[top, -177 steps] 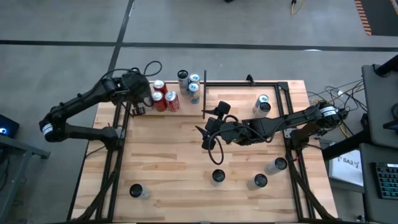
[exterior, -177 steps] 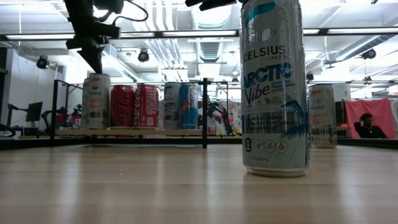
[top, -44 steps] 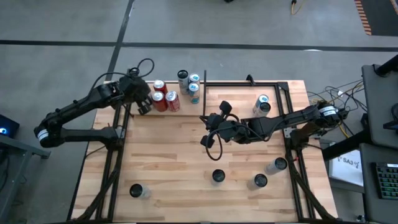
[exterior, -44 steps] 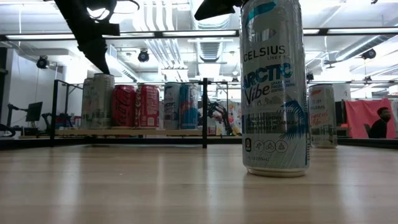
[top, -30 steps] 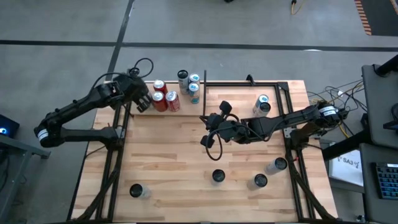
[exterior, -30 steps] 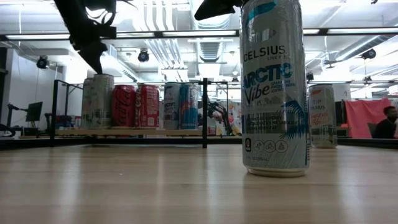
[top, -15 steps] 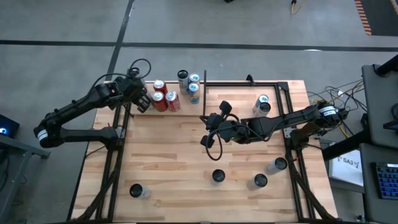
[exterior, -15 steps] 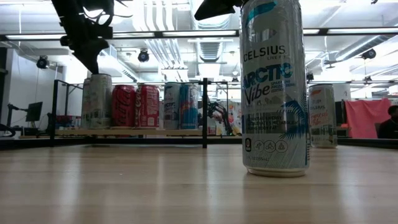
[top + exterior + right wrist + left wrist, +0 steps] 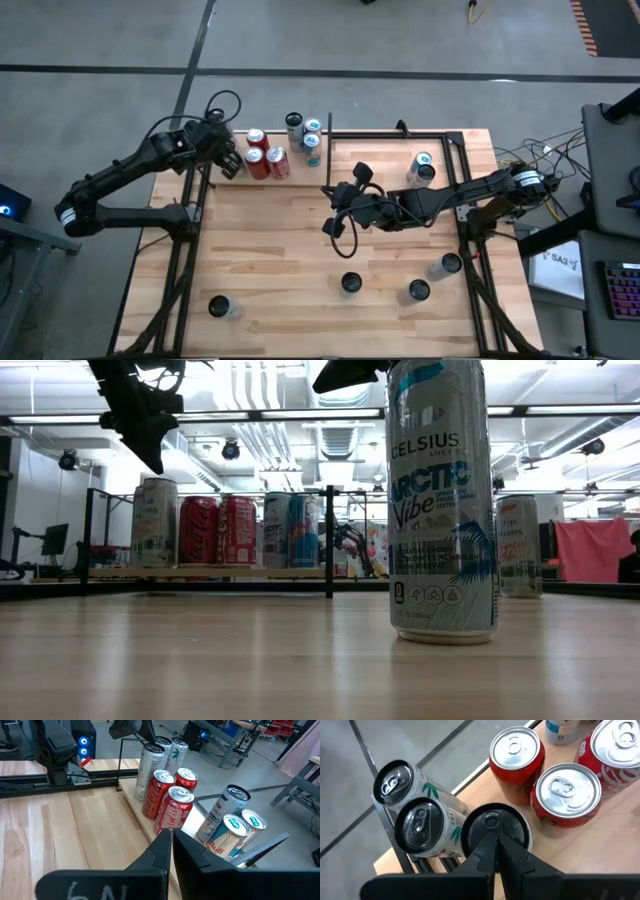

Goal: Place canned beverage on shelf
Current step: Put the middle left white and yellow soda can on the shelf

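Observation:
The shelf (image 9: 200, 572) is a pale plywood panel with black rods at the table's far left. On it stand red cans (image 9: 267, 161), blue-and-white cans (image 9: 306, 132) and tall white cans (image 9: 420, 822). My left gripper (image 9: 495, 837) is shut and hovers just above a dark-topped can (image 9: 512, 820) at the shelf's left end; in the low view its tip (image 9: 156, 465) is clear of the can tops. My right gripper (image 9: 330, 226) is shut and holds nothing, raised over the middle of the table. A Celsius can (image 9: 440, 500) stands upright on the table, close to the low camera.
Loose cans stand on the table: two at the far right (image 9: 421, 166), three near the front right (image 9: 350, 283) (image 9: 418, 291) (image 9: 445, 265) and one at the front left (image 9: 220, 306). A bare black metal frame (image 9: 400, 134) edges the far right. A black cable loop (image 9: 345, 222) hangs by my right gripper.
My left gripper has turned a fair way while staying above the cans at the shelf's left end. It has stayed shut. My right arm has kept nearly still, but its gripper has closed.

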Robot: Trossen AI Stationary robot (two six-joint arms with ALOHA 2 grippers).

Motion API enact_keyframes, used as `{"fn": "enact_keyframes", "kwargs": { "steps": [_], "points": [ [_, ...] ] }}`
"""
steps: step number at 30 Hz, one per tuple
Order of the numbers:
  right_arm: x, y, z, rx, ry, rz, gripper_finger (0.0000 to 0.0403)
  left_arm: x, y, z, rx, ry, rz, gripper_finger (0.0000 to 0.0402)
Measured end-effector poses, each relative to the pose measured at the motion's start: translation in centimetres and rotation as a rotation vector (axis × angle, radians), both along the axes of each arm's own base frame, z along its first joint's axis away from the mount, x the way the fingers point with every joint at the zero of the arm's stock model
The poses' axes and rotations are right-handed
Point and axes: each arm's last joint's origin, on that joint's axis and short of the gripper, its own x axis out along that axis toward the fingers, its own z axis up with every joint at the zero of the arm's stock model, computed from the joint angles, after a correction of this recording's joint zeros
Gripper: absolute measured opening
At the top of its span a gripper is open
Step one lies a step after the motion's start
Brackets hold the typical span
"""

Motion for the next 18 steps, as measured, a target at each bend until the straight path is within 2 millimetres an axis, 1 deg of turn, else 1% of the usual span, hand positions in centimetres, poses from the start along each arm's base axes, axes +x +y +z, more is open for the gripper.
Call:
{"fn": "enact_keyframes", "kwargs": {
  "steps": [8,13,18],
  "points": [
    [-0.04,-0.01,-0.28,0.006,0.003,-0.004,0.0009,-0.02,0.02,-0.56,-0.017,0.078,-0.025,0.0],
    [-0.05,-0.01,-0.35,0.006,0.005,-0.004,0.0009,0.08,-0.16,-0.71,-0.084,0.02,-0.033,0.0],
    [-0.04,-0.01,-0.35,0.006,0.004,-0.003,0.0009,0.09,-0.21,-0.5,-0.099,-0.008,-0.02,0.0]
  ]
}}
